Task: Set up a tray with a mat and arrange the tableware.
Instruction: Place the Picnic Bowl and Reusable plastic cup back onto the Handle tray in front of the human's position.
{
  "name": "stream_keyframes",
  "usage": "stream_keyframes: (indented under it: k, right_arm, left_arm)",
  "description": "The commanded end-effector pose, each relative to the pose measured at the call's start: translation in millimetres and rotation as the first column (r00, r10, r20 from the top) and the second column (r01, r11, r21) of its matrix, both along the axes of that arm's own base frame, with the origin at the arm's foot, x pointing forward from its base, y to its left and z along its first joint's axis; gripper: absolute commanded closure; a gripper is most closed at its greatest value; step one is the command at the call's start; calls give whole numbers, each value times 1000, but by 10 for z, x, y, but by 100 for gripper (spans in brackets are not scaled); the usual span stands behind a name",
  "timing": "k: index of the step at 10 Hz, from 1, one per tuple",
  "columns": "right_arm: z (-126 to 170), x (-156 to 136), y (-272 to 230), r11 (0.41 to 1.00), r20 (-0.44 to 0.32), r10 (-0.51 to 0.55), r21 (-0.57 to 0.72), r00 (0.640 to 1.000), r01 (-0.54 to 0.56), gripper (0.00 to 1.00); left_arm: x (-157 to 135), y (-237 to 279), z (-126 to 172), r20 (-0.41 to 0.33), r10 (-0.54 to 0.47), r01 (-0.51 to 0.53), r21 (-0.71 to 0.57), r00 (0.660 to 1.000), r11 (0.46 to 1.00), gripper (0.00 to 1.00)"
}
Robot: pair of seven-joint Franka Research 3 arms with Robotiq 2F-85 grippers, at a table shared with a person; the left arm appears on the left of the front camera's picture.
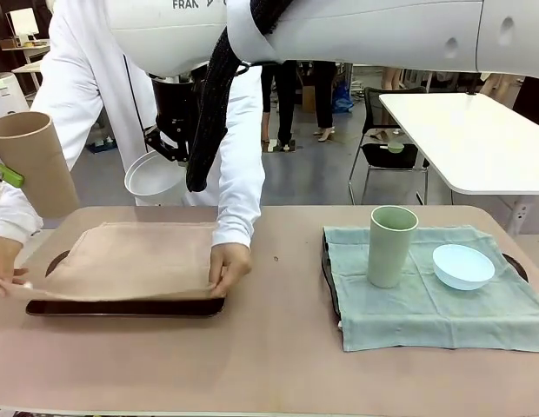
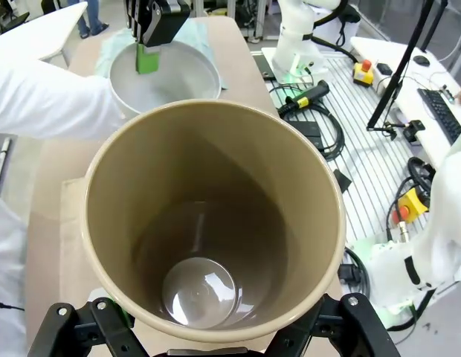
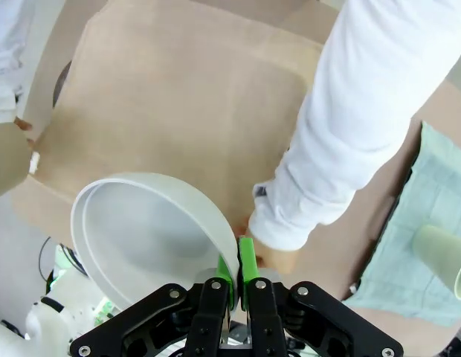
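A: So, white bowl [image 3: 152, 234] pinched by the rim in right gripper [image 3: 236, 277], hanging above tan mat [image 1: 130, 256]?
B: Yes, straight below; tan tumbler [image 2: 212, 223] clasped upright in left gripper [image 2: 216, 327], off mat's left edge, hands [image 1: 228, 268] smoothing it

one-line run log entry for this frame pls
left gripper: holds tan tumbler aloft | right gripper: shut on white bowl rim, aloft | person's hands: laying tan mat on tray
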State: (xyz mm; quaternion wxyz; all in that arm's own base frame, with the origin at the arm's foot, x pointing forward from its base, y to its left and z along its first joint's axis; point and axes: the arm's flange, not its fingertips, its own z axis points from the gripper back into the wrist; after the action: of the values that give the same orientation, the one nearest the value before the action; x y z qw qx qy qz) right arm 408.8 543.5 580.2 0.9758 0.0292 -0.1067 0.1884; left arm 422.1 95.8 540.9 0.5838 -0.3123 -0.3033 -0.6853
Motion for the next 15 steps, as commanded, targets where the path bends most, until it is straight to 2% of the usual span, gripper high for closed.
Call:
stream_keyframes:
  k: [1,15]
  right_arm:
    - [23,35,28,1000,3,6,12,1000,-6,100]
    - [23,35,28,1000,3,6,12,1000,-6,100]
  left_arm:
    - [33,15,38,17,-3,3,1,1000,1000,70]
    - [33,15,38,17,-3,3,1,1000,1000,70]
